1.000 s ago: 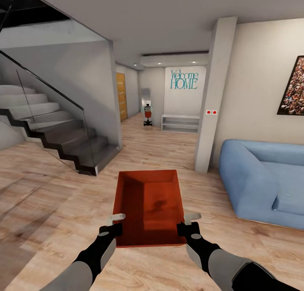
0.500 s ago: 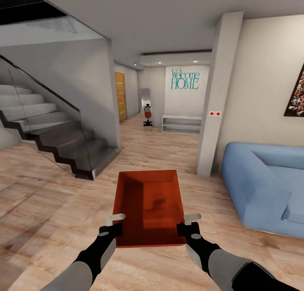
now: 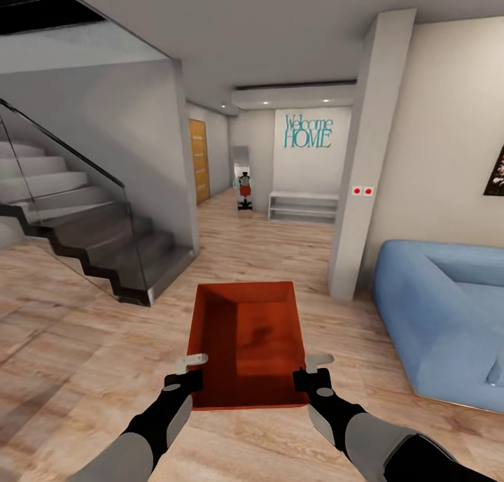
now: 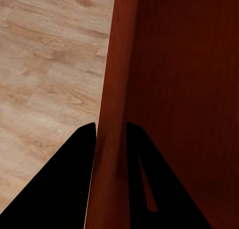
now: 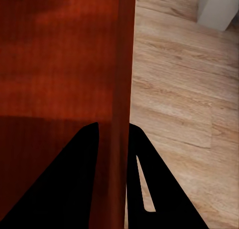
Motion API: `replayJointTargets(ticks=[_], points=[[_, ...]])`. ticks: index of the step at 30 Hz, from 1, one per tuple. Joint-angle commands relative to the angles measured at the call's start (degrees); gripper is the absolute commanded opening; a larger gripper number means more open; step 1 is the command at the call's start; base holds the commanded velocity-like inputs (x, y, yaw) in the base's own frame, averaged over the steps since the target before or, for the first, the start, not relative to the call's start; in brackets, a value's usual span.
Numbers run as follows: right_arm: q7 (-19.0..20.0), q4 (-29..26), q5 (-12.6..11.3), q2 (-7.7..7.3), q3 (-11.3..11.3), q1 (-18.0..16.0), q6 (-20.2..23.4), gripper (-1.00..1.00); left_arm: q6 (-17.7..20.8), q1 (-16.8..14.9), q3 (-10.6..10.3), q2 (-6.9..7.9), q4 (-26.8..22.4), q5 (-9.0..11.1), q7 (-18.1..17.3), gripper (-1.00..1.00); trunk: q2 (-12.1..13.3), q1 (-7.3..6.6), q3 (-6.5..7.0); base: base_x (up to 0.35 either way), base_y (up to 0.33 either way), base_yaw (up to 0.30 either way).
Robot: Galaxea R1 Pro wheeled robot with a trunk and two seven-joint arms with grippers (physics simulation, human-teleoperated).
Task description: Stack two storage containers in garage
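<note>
One orange-red storage container [image 3: 246, 342] hangs in front of me above the light wood plank floor, open top up and nothing inside. My left gripper [image 3: 190, 362] is shut on its left wall, and the left wrist view shows that wall [image 4: 112, 114] pinched between the dark fingers. On the opposite side my right gripper [image 3: 318, 360] is shut on the right wall [image 5: 122, 89], with one finger inside the bin and one outside. The garage is out of view.
A glass-railed staircase [image 3: 77, 223] rises at the left. A white pillar [image 3: 360, 160] and a blue sofa [image 3: 444, 314] stand at the right. Ahead, a hallway runs to a wooden door [image 3: 200, 160], a low white shelf [image 3: 302, 206] and a "Welcome HOME" wall sign [image 3: 306, 131].
The whole view has shifted: stairs, pillar and sofa slid outward and grew nearer, so the camera moved forward. The container stays held the same way between both grippers.
</note>
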Motion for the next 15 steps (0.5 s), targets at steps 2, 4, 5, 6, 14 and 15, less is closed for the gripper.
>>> replayJointTargets(ticks=[2, 4, 5, 6, 14, 15], points=[[-0.1, -0.2, 0.5, -0.59, -1.8, 0.0, -1.0, -1.0, 0.3, 0.0, 1.6, 0.17, 0.0, 1.3, 0.5, -1.0, -0.1, 0.04, -0.08, 0.322, 0.0, 0.0], [-0.1, -0.2, 0.5, -0.59, -1.8, 0.0, -1.0, -1.0, 0.3, 0.0, 1.6, 0.26, 0.0, 1.3, 0.5, -1.0, -0.1, 0.04, -0.08, 0.322, 0.0, 0.0], [-0.1, -0.2, 0.5, -0.59, -1.8, 0.0, -1.0, -1.0, 0.3, 0.0, 1.6, 0.29, 0.0, 1.3, 0.5, -1.0, -0.1, 0.04, -0.08, 0.322, 0.0, 0.0], [-0.1, -0.2, 0.5, -0.59, -1.8, 0.0, -1.1, -1.0, 0.3, 0.0, 1.6, 0.3, 0.0, 1.3, 0.5, -1.0, -0.1, 0.04, -0.08, 0.322, 0.0, 0.0], [-0.1, -0.2, 0.5, -0.59, -1.8, 0.0, -1.1, -1.0, 0.3, 0.0, 1.6, 0.4, 0.0, 1.3, 0.5, -1.0, -0.1, 0.04, -0.08, 0.322, 0.0, 0.0], [-0.1, -0.2, 0.5, -0.59, -1.8, 0.0, -1.1, -1.0, 0.3, 0.0, 1.6, 0.41, 0.0, 1.3, 0.5, -1.0, -0.1, 0.04, -0.08, 0.322, 0.0, 0.0]])
